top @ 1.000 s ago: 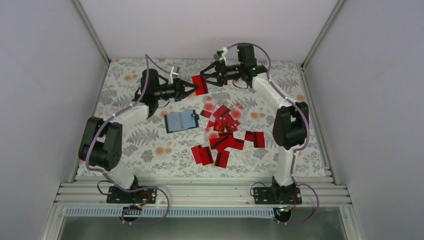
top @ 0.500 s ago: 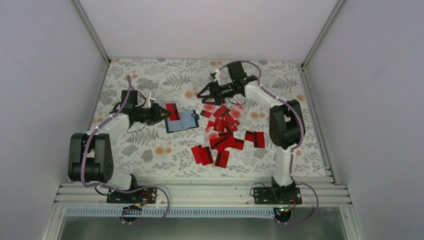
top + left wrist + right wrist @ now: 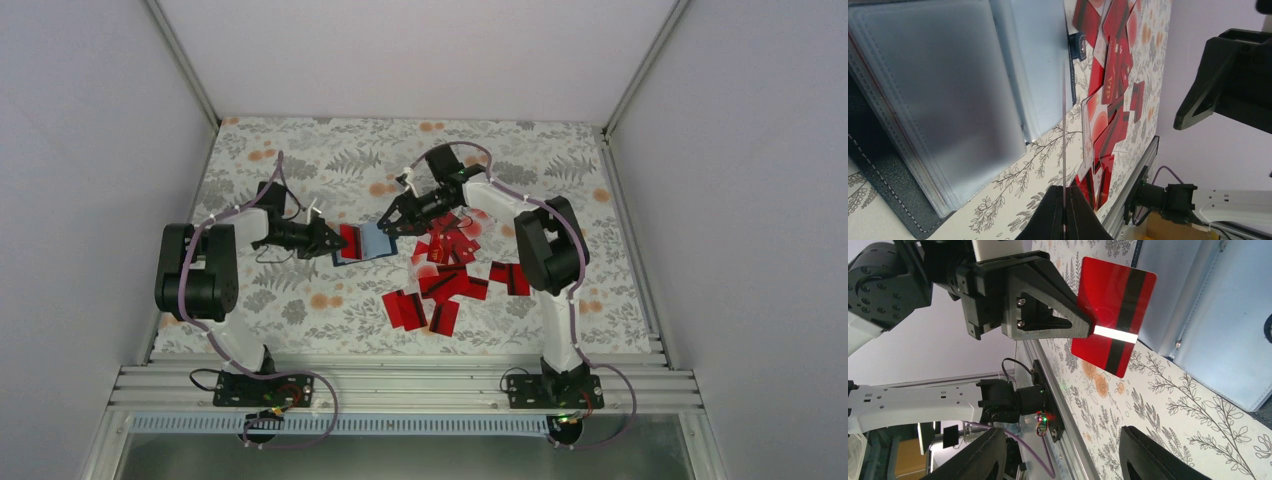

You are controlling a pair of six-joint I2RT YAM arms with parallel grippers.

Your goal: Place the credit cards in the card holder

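Observation:
The card holder (image 3: 372, 243) lies open on the floral table, its clear sleeves (image 3: 943, 95) close below my left gripper. My left gripper (image 3: 338, 241) is shut on one red credit card (image 3: 350, 238); the left wrist view shows it edge-on (image 3: 1063, 130), and the right wrist view shows it as a red card with a dark stripe (image 3: 1113, 315). My right gripper (image 3: 385, 226) is open and empty, just over the holder's right edge (image 3: 1208, 320). A pile of red credit cards (image 3: 450, 262) lies right of the holder.
Several loose red cards (image 3: 408, 308) lie nearer the front, two more (image 3: 512, 277) further right. The aluminium rail (image 3: 400, 385) runs along the table's near edge. White walls enclose the table on three sides.
My left gripper has carried the red card down from mid-air to the holder's left side. My right gripper has let go of that card and come down to the holder's right edge.

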